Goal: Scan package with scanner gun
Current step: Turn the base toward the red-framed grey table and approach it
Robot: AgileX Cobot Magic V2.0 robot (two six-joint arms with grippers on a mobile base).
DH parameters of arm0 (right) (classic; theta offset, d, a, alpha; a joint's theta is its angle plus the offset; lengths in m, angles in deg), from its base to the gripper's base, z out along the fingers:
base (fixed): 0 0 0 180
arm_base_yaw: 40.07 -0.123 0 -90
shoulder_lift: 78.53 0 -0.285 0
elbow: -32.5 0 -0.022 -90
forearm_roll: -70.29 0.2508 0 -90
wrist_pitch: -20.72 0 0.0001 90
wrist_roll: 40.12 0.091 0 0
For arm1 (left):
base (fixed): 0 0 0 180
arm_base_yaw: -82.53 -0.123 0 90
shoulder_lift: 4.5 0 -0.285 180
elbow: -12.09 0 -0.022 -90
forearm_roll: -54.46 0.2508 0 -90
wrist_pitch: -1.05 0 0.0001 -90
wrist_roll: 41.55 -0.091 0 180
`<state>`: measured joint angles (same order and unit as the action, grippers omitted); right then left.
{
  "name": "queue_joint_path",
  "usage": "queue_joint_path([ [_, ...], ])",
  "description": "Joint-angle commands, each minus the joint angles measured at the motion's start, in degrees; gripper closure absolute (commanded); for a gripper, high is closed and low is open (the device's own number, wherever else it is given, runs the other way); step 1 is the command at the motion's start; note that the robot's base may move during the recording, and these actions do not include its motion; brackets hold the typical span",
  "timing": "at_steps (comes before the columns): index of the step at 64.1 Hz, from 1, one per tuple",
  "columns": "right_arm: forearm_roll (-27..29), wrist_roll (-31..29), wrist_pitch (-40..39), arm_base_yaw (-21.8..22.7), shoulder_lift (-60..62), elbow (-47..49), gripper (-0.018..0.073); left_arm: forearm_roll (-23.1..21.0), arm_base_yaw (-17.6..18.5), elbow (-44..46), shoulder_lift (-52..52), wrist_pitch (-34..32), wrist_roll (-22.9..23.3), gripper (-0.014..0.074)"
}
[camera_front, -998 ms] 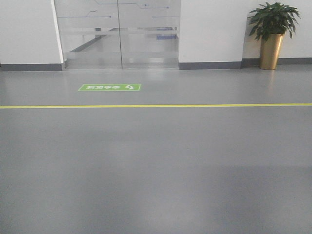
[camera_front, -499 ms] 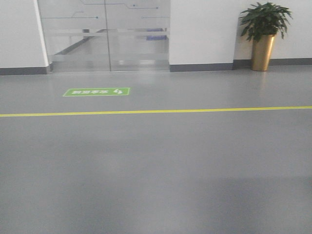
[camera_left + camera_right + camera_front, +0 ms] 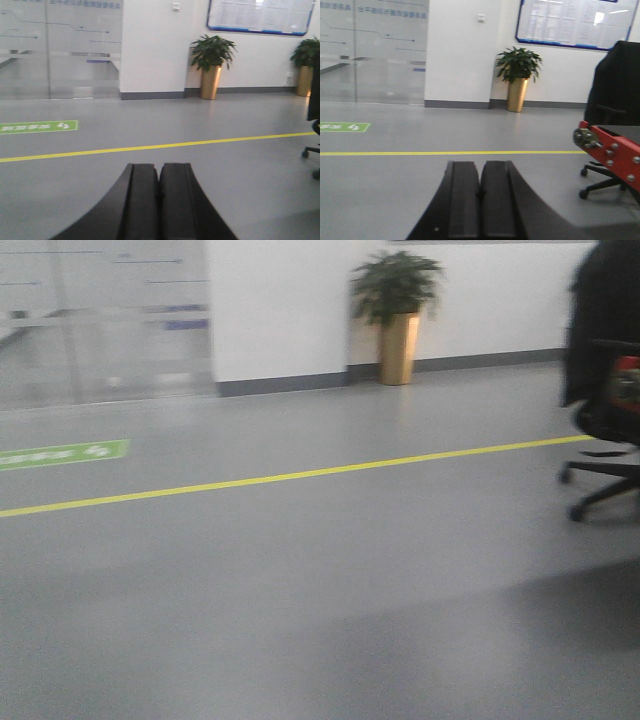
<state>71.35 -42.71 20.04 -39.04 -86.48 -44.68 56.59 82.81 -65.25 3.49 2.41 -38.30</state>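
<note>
As two grippers [image 3: 159, 170] [image 3: 481, 167] hold jaws together, two plants [image 3: 212, 52] [image 3: 305, 52] line one wall [image 3: 155, 45].

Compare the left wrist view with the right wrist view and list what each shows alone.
Only left wrist: the shut left gripper and a second potted plant at the frame's right edge. Only right wrist: the shut right gripper and a red metal bracket. Both: the yellow floor line, green floor sign, glass wall, notice board, gold-potted plant and office chair.

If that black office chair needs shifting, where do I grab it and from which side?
Probably the chair's armrest: a slim horizontal bar, unlike the broad backrest. Come from the open floor left of it; the right gripper is shut, so open first.
</note>
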Motion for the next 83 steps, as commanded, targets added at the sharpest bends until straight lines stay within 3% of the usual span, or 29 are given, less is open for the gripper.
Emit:
queue_joint_path([
  [1, -0.29, -0.09, -1.02, -0.05, 0.16, -0.04, 0.0728, -0.01, 0.28, 0.12, -0.2, -0.97, 0.25, 0.0708],
  [83, -0.29, -0.09, -1.02, -0.05, 0.16, -0.04, 0.0728, -0.01, 0.28, 0.12, -0.2, -0.97, 0.25, 0.0708],
])
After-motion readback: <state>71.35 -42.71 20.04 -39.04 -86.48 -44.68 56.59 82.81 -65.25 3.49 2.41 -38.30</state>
